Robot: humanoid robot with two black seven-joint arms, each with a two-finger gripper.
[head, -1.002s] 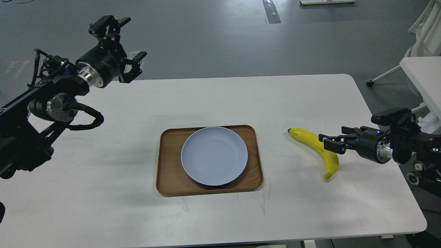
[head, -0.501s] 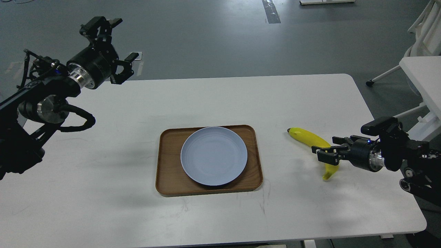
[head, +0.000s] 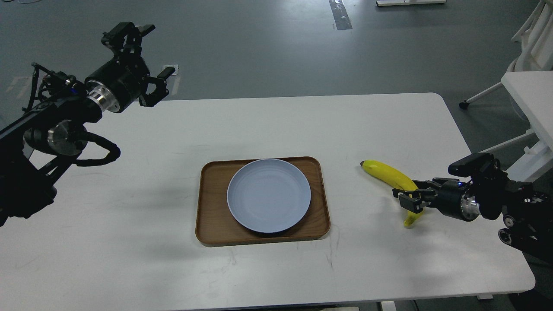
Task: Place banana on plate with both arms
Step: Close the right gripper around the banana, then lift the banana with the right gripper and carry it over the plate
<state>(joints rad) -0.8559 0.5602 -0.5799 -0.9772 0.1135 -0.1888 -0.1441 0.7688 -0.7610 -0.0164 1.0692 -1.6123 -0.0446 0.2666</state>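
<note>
The yellow banana [head: 386, 176] lies on the white table [head: 276, 125], right of the tray, dark tip pointing left. My right gripper [head: 406, 197] reaches in from the right, low at the table. Its fingers are closed on the banana's lower half. The round blue-grey plate [head: 268, 195] sits empty on the brown wooden tray [head: 211, 216] at the table's middle. My left gripper [head: 149, 56] is open and empty, held high over the table's far left corner, far from the plate and banana.
The table's right edge runs close behind my right arm. A second white table [head: 529, 93] and white chair legs [head: 484, 95] stand off to the far right on the grey floor.
My right gripper has dropped lower and slid along the banana toward its near end. My left gripper barely moved and stayed open. The banana has not moved.
</note>
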